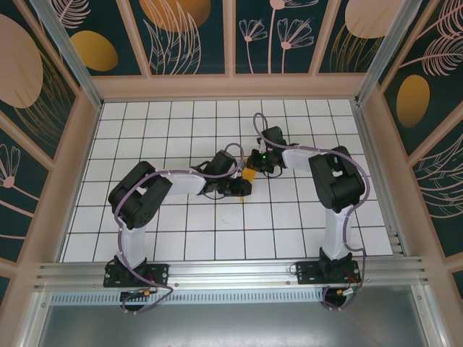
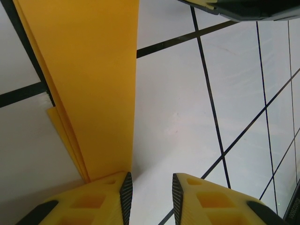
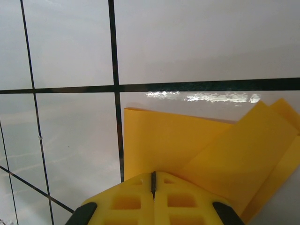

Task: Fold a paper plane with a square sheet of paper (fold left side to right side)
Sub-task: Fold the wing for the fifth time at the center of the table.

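Observation:
The orange-yellow paper (image 1: 248, 176), folded into a narrow layered strip, lies on the white tiled table (image 1: 181, 123) between the two arms. In the left wrist view the paper (image 2: 93, 84) runs away from my left finger, with stacked edges showing on its left side. My left gripper (image 2: 152, 187) is open, with bare tile between its pads and the paper just outside the left pad. My right gripper (image 3: 153, 176) is shut, its tips down on the paper (image 3: 187, 140), where a slanted flap overlaps a flat layer. Whether paper is pinched between those jaws cannot be seen.
The two grippers (image 1: 242, 189) (image 1: 255, 160) meet close together at the table's centre. The right gripper's tip (image 2: 243, 7) shows at the top of the left wrist view. Walls with a leaf and oval print (image 1: 94, 50) close in the table on three sides.

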Motion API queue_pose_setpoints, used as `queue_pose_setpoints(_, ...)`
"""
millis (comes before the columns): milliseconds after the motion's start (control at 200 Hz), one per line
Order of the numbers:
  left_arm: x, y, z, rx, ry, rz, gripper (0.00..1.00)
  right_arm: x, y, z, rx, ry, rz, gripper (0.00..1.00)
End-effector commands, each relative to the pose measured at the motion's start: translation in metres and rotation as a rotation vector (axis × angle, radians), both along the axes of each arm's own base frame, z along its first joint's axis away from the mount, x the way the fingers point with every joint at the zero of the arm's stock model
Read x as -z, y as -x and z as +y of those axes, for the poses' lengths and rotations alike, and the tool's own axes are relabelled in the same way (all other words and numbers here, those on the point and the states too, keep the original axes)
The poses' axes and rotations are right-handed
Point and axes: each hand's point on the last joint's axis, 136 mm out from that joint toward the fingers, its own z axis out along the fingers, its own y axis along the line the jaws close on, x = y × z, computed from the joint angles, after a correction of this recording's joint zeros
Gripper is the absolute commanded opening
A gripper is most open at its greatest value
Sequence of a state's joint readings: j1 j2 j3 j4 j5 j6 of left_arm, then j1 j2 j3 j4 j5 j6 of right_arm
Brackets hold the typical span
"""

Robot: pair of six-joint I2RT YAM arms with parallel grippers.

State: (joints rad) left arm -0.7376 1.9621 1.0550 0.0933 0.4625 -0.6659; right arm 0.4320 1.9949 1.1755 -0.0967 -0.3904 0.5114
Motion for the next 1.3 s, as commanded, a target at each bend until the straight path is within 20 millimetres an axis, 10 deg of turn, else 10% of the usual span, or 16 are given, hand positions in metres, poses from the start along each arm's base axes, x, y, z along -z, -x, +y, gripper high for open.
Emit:
queue_pose_setpoints(0,0.0,0.012,0.006,0.019,-0.039,0.043,0.33,0.024,0.002,-0.016,0.043,0.077,0.033,0.02)
queue_pose_setpoints(220,-0.024,-0.002,-0.007,0.042,-0.013,-0.014,0.33,0.024,0.005,-0.016,0.043,0.07,0.036,0.01)
queue_pose_setpoints(661,-0.007,-0.024,-0.007,0.045,-0.064,-0.029,0.32,0.022,0.006,-0.015,0.038,0.063,0.036,0.02)
queue_pose_setpoints(1296,0.031,0.032,0.011,0.238,-0.133,0.036,0.3,0.026,0.005,-0.018,0.048,0.08,0.047,0.01)
